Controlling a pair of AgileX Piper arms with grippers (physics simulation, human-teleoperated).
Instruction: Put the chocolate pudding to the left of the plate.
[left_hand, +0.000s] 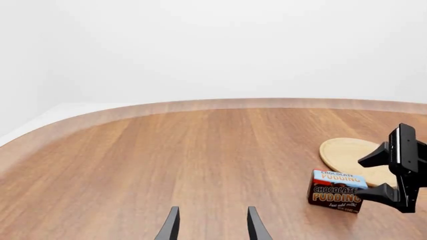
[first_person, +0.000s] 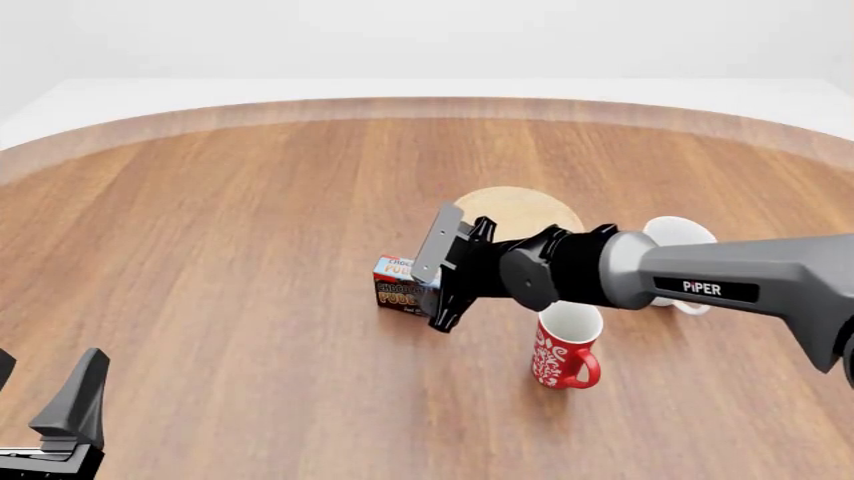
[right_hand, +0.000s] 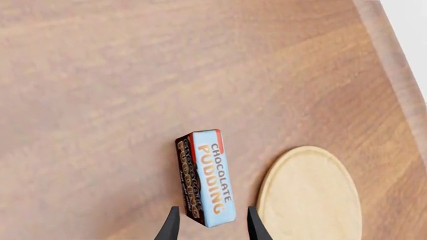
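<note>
The chocolate pudding (first_person: 395, 284) carton stands on the table just left of the light-wood plate (first_person: 523, 211), a narrow gap apart from it. In the right wrist view the chocolate pudding (right_hand: 207, 177) lies beside the plate (right_hand: 310, 196), and my right gripper (right_hand: 213, 224) is open, its fingers straddling the carton's near end with small gaps on both sides. From the left wrist view the right gripper (left_hand: 363, 179) sits at the carton's (left_hand: 335, 191) plate side. My left gripper (left_hand: 212, 226) is open and empty, far off at the near left of the table (first_person: 43, 392).
A red patterned mug (first_person: 566, 350) stands under the right arm's forearm, near side of the plate. A white mug (first_person: 683, 240) sits to the right of the plate, partly hidden by the arm. The table's curved wooden edge (first_person: 400, 105) runs along the far side.
</note>
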